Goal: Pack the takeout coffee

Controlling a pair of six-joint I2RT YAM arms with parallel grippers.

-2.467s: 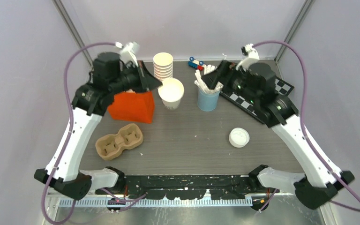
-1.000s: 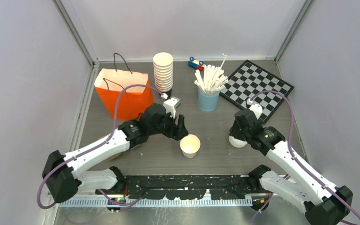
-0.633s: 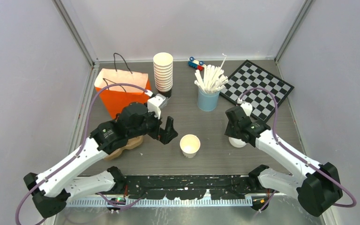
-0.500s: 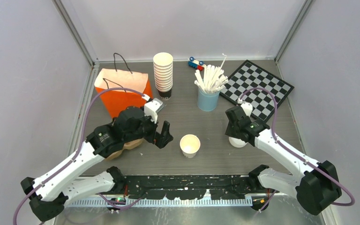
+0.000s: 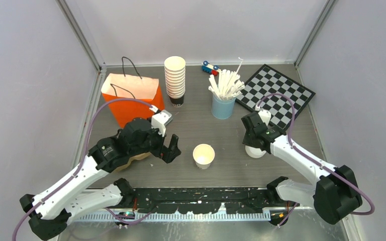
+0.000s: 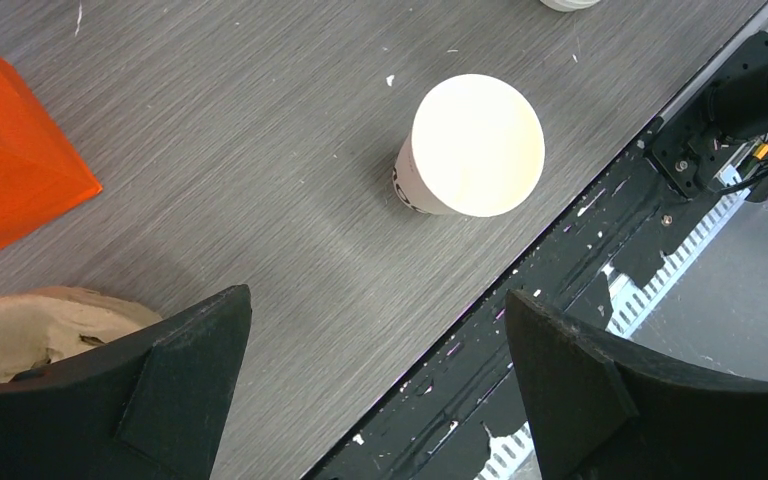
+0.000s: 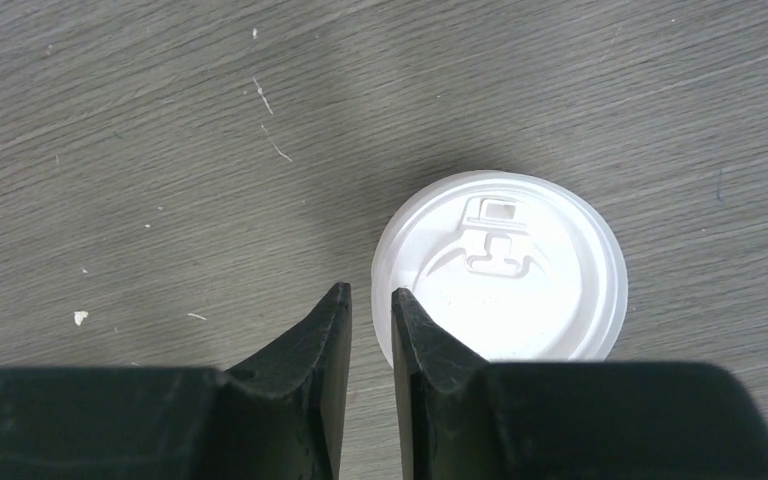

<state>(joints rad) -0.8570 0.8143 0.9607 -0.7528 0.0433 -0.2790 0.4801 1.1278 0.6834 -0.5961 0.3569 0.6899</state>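
1. Bag [image 5: 133, 99]: orange paper, with thin dark handles, standing upright at the rear left of the table [image 5: 201, 125].
2. Carrier [image 6: 30, 325]: a tan pulp tray lying just in front of the bag. The left arm hides most of it in the top view.
3. Left gripper [image 6: 375, 295]: the fingers [image 6: 185, 385] are spread fully apart and hold nothing. It hangs over bare table between the carrier and the paper cup, clear of both.
4. Cup stack [image 5: 175, 76]: a tall stack of cream cups standing at the rear, right of the bag.
5. Paper cup [image 5: 203, 155]: white, upright, mouth open. It stands alone near the front edge of the table, about midway between the two grippers and touching neither.
6. Toy car [image 5: 209, 67]: blue and red, at the rear edge behind the sticks.
7. Blue cup [image 5: 223, 107]: light blue, holding a bundle of white sticks [image 5: 226, 83], right of the cup stack.
8. Sip lid [image 7: 505, 265]: round white plastic, lying flat on the table right of the paper cup and well apart from it, with the sip opening facing up.
9. Right gripper [image 7: 365, 292]: the fingers are drawn almost together with only a narrow slit between them. They point down at the left rim of the sip lid, and one tip overlaps that rim. The rim is not clamped.
10. Checkerboard [image 5: 276, 93]: black and white, lying flat at the rear right.
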